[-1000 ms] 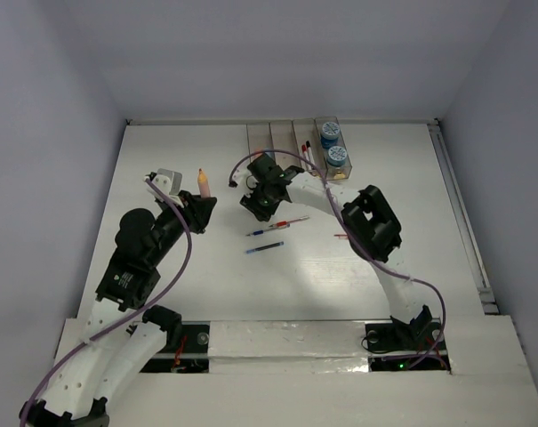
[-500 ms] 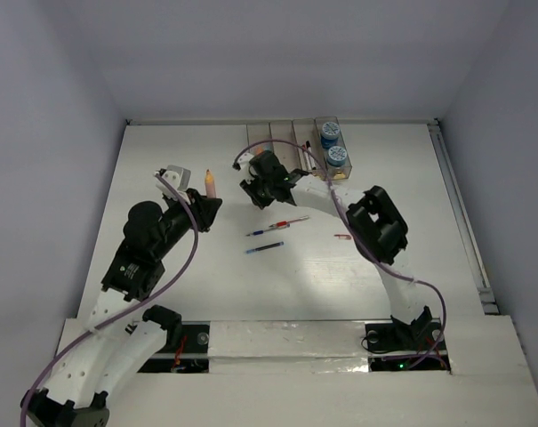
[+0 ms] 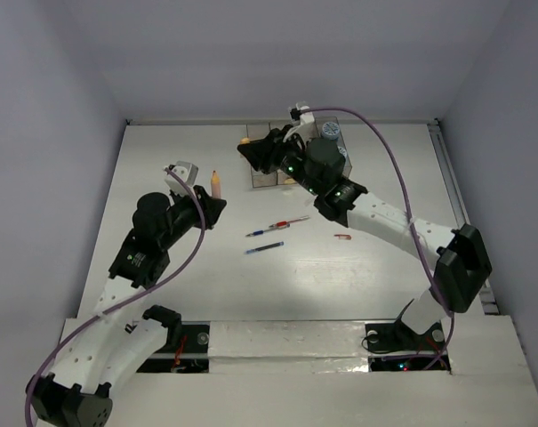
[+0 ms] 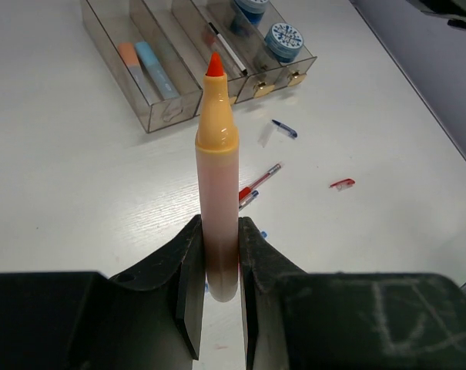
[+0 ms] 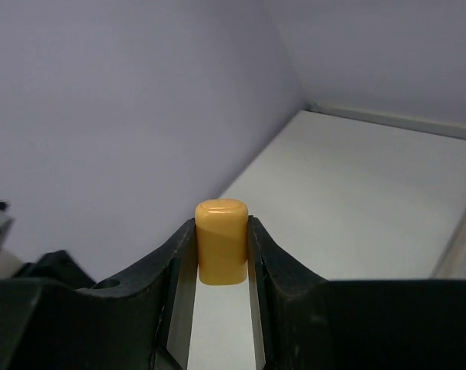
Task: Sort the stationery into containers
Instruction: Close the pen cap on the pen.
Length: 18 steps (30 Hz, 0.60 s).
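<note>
Partly hiding from view
The right arm (image 3: 375, 213) is covering most containers (image 3: 260, 178) under the right gripper (image 3: 248, 144); left gripper fingers (image 4: 188, 293) are hiding the orange marker's (image 4: 217, 193) base.

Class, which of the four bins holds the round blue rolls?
The bin at the right end of the row; only it holds the two rolls.

White table (image 3: 366, 285), pale lavender walls (image 3: 251, 53), even light.

Bins (image 4: 171, 114) sat upper centre of left wrist view; pens (image 4: 259, 183) lay below-right of them, behind marker (image 4: 217, 169) btwn my left fingers (image 4: 190, 285).
</note>
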Available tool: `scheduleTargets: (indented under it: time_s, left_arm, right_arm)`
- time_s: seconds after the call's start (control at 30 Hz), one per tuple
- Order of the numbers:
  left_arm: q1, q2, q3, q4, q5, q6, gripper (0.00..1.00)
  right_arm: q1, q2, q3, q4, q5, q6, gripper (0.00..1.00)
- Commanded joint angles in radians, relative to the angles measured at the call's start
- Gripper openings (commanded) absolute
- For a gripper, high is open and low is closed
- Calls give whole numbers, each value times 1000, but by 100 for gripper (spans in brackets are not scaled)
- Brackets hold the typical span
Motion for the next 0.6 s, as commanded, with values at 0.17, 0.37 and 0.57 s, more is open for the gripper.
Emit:
scheduleTargets:
  time_s: [0.17, 0.37, 0.57]
  left_arm:
    - [15, 21, 17, 67, 44, -6, 0]
    - [15, 26, 17, 67, 49, -5, 0]
    - [15, 32, 17, 70, 59, -6, 0]
  right_arm:
    - [87, 50, 27, 201, -34, 148, 0]
    - [110, 99, 79, 189, -50, 146, 0]
    - [119, 99, 81, 199, -30, 139, 0]
